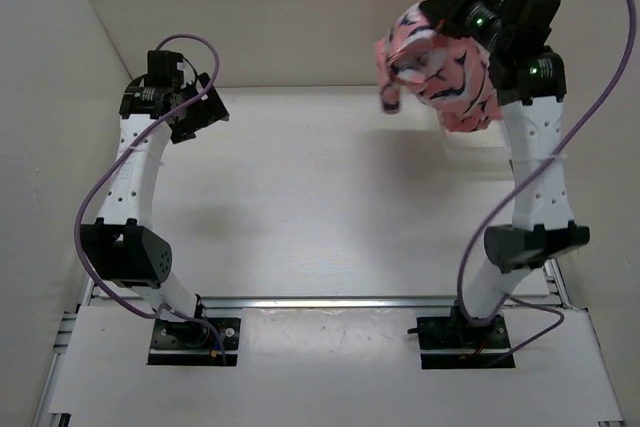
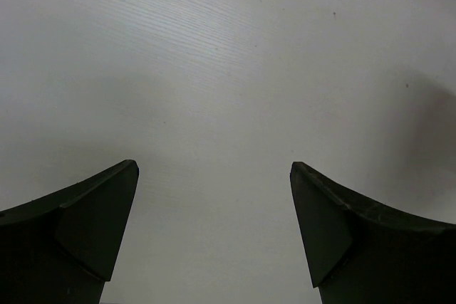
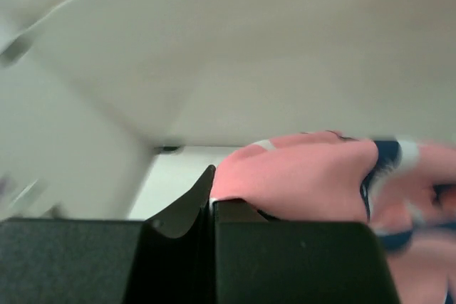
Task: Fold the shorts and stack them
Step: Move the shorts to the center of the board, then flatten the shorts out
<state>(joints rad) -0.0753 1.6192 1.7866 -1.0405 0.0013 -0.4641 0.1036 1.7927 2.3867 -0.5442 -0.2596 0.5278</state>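
Observation:
The salmon-pink shorts with dark navy and white shapes hang bunched in the air at the back right, above the table. My right gripper is shut on them and holds them up high. In the right wrist view the jaws are pressed together at the gripper, with the pink fabric coming out to the right. My left gripper is open and empty over the back left of the table. In the left wrist view its two dark fingers stand wide apart above bare white table.
The white table is walled by pale panels at the left, back and right. Purple cables loop from both arms. A metal rail runs across in front of the arm bases.

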